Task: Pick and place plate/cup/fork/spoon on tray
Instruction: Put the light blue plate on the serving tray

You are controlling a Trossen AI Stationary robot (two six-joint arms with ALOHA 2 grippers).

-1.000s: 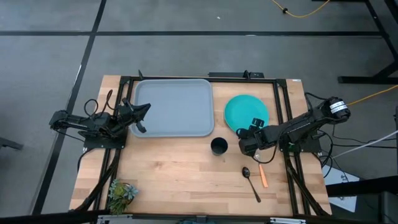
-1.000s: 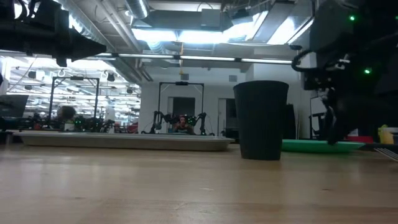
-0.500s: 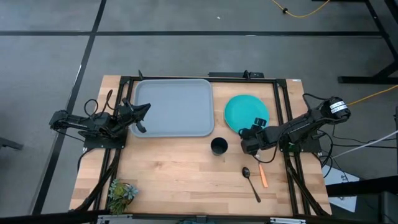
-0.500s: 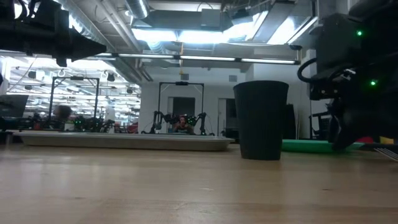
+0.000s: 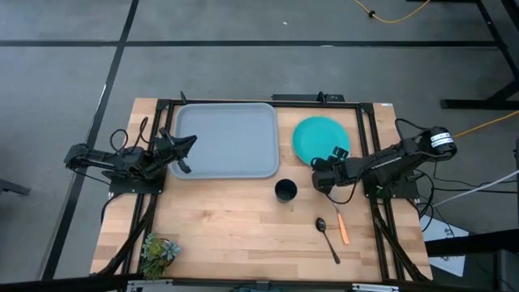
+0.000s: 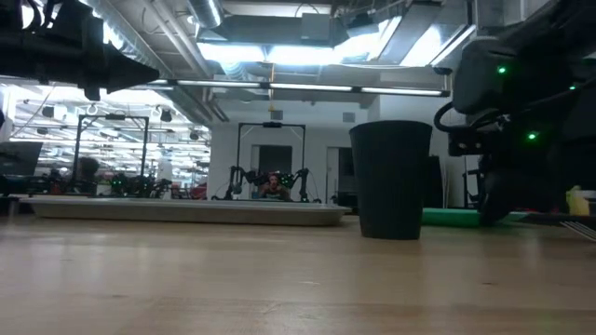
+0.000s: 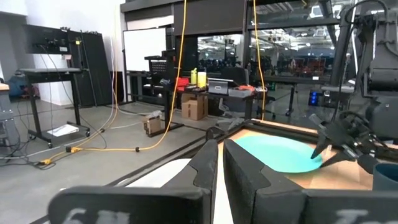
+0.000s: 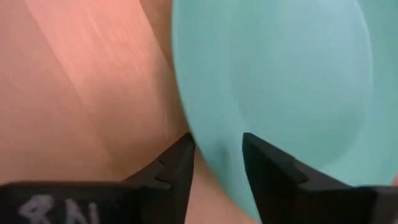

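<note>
The teal plate (image 5: 321, 138) lies flat on the table right of the grey-blue tray (image 5: 227, 138); it also shows in the low view (image 6: 452, 218). My right gripper (image 5: 324, 174) is at the plate's near edge, closing on its rim. The dark cup (image 5: 285, 191) stands upright near the tray's near right corner. The dark spoon (image 5: 327, 237) and the orange-handled fork (image 5: 342, 227) lie on the wood nearer the front. My left gripper (image 5: 182, 150) waits shut over the tray's left edge. My right gripper has the plate's near rim (image 8: 214, 134) between its two fingers, one finger (image 8: 177, 165) on the wood side of the edge and one (image 8: 270, 168) over the plate's face. The fingers come low from the near right side. The plate stays flat on the table.
A small potted plant (image 5: 158, 253) stands at the near left corner. Black frame rails run along the table's left and right sides. Bare wood lies between the cup and the plant.
My right gripper has moved toward the table's far edge, against the plate's near rim. The plate has slid a little toward the far edge, still flat on the table.
</note>
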